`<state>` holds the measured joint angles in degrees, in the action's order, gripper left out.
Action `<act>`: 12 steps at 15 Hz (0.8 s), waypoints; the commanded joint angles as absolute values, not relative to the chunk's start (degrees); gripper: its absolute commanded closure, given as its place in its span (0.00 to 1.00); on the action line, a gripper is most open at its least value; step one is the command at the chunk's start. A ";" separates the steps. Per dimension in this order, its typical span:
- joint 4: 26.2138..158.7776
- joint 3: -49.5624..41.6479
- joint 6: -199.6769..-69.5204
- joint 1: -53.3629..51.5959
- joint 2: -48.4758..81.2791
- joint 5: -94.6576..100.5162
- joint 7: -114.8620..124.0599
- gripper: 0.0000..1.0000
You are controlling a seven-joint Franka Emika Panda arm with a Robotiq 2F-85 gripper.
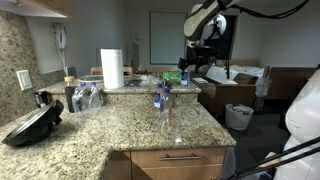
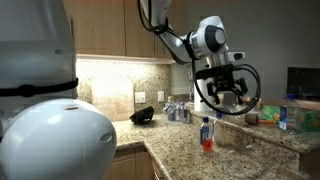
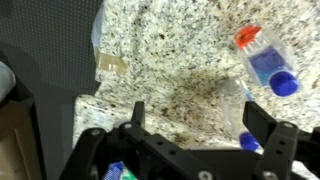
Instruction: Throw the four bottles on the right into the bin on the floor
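We see the fingers spread wide and holding nothing, hanging above the speckled granite counter. In both exterior views a blue-capped bottle stands upright near the counter's edge, and the wrist view shows a blue-capped bottle on the stone near one finger. The bin sits on the floor, well apart from them.

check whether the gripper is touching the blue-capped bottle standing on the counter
Apart. In an exterior view the open gripper hangs above the counter, with a clear gap between its fingertips and the cap of the bottle below.
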<state>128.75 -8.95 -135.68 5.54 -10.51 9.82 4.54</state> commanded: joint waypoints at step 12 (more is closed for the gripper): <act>118.03 -2.97 -125.62 1.41 7.33 6.16 -4.04 0.00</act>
<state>119.34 -3.39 -126.99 0.76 4.67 6.16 -2.55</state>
